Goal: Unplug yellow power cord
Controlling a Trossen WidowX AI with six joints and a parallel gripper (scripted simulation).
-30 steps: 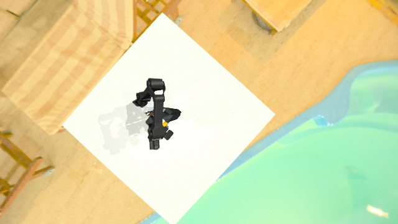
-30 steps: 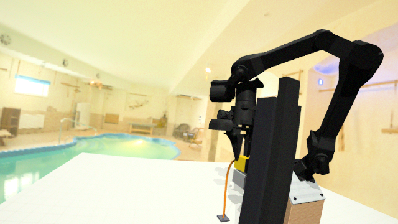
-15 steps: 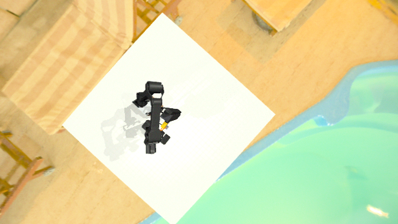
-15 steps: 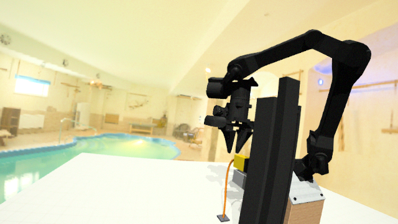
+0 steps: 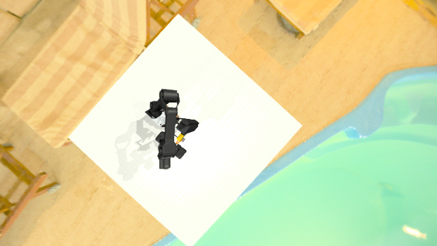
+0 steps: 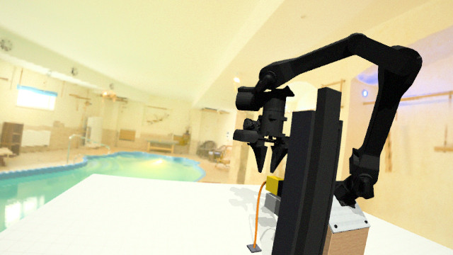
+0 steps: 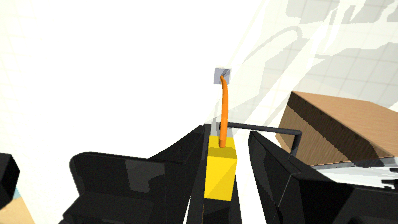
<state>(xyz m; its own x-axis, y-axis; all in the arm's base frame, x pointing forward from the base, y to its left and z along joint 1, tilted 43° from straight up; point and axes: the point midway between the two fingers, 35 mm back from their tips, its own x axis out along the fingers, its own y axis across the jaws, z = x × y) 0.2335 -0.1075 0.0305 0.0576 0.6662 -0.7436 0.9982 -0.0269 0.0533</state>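
The yellow plug [image 5: 179, 138] [image 6: 273, 185] [image 7: 220, 175] sits over the grey power strip [image 6: 272, 203]. A black part adjoins the plug's yellow body. The orange cord [image 6: 257, 216] [image 7: 224, 107] arcs from the plug down to a small grey square [image 6: 254, 249] [image 7: 224, 76] on the table. My gripper [image 6: 267, 171] [image 7: 226, 133] is open, pointing down, with its fingertips a little above the plug. In the wrist view the left finger lies close beside the plug and a gap shows at the right finger. The strip is mostly hidden; whether the plug is seated cannot be told.
A tall black post [image 6: 311, 170] stands in front of the strip in the exterior view and hides part of it. A wooden block [image 6: 347, 242] [image 7: 340, 120] with a metal plate [image 6: 348, 217] stands by the arm's base. A thin black rod [image 7: 260, 129] shows beside the fingers.
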